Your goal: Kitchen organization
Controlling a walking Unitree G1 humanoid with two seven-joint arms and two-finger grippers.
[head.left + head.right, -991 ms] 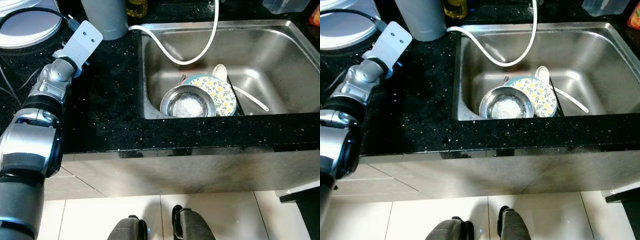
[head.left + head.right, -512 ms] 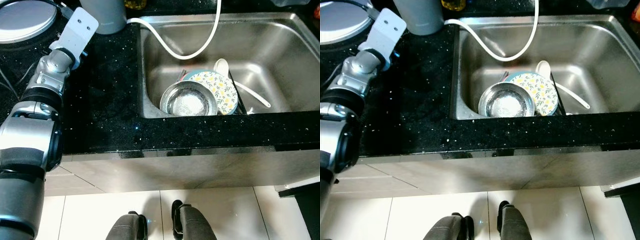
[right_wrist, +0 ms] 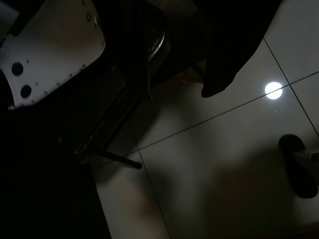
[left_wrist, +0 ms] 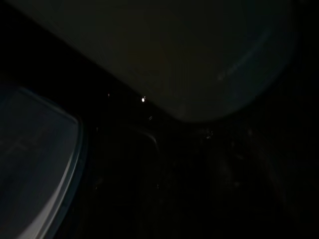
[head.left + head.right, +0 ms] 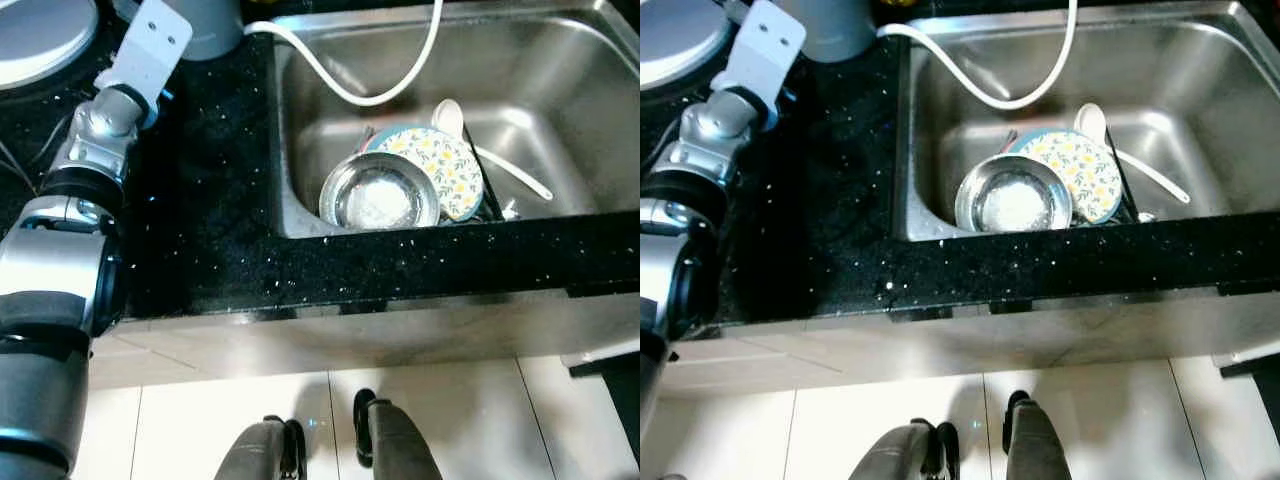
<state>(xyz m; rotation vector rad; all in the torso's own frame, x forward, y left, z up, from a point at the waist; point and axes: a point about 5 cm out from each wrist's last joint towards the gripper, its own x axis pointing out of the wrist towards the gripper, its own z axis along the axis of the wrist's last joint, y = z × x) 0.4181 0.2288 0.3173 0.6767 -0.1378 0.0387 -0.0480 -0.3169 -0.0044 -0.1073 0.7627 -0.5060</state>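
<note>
My left arm [image 5: 105,130] reaches over the counter [image 5: 210,200]; claw state unclear. The steel bowl [image 5: 379,197] in the sink [image 5: 560,60] looks light, slippery; grip its rim.

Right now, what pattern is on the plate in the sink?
Yellow flowers with green leaves on white, teal-rimmed plate; clearest in the left eye view.

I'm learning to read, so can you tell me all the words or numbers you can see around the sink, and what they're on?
None: no words, numbers or labels can be read here.
The plate in the sink bears only a flower pattern, no writing.
The steel bowl, white spoon, grey container and black counter carry no text.
The wrist views are too dark to read anything.
</note>
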